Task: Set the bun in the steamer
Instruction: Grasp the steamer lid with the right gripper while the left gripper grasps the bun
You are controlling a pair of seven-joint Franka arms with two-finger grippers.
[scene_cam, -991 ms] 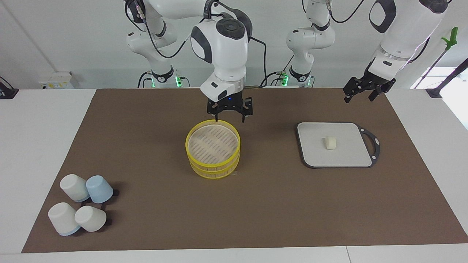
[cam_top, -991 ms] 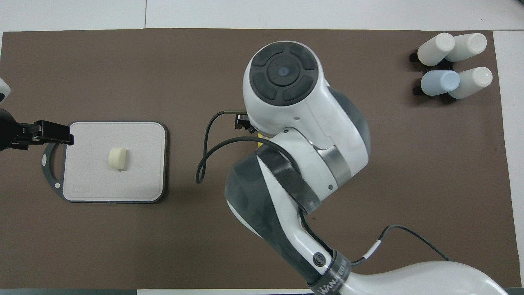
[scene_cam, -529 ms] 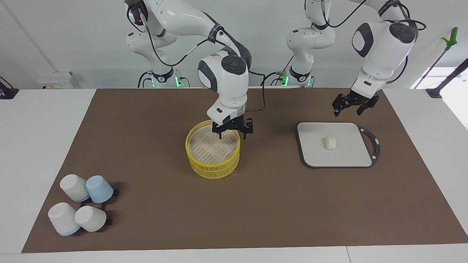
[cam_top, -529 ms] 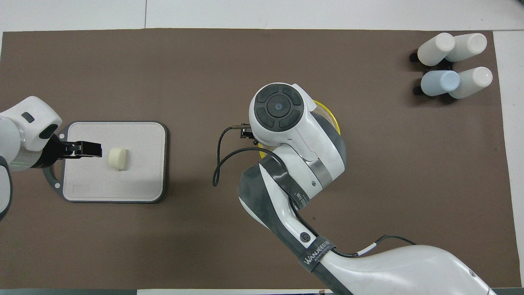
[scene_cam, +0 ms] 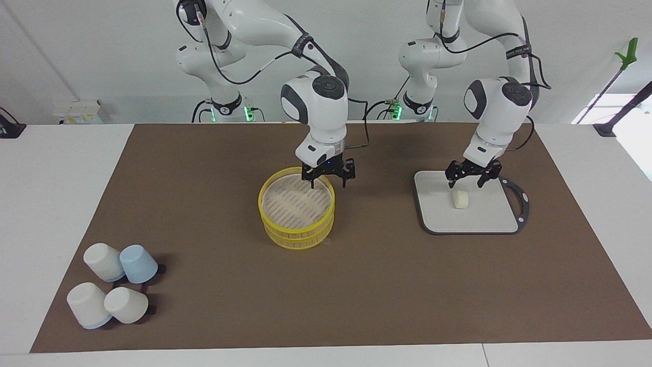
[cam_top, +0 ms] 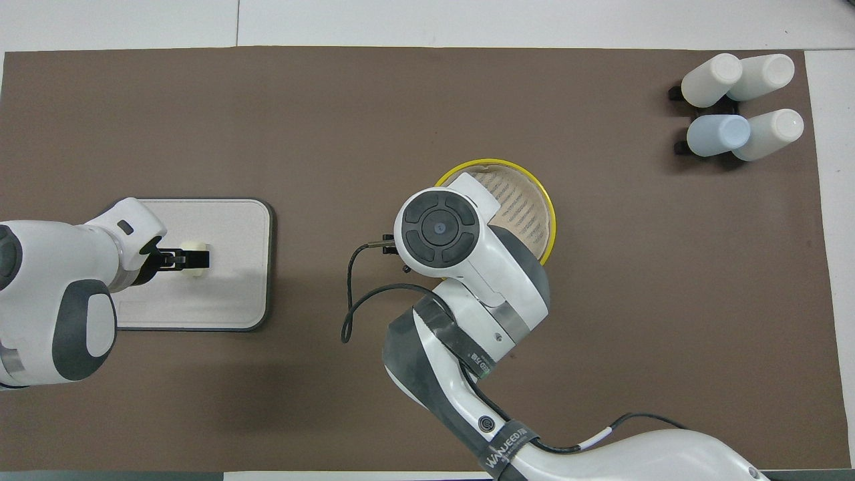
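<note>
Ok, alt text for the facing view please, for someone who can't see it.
The left gripper hangs open just above the bun on the grey board, while the right gripper, open, hovers at the yellow steamer's rim nearer the robots. Four upturned cups sit toward the right arm's end.

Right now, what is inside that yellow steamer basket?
The steamer's top tier shows only its bare slatted floor; the bun sits on the grey board. The lower tier's inside is covered by the top tier.

Left end effector (cam_top: 179, 258) over bun (cam_top: 195, 259) on board (cam_top: 227, 267).
</note>
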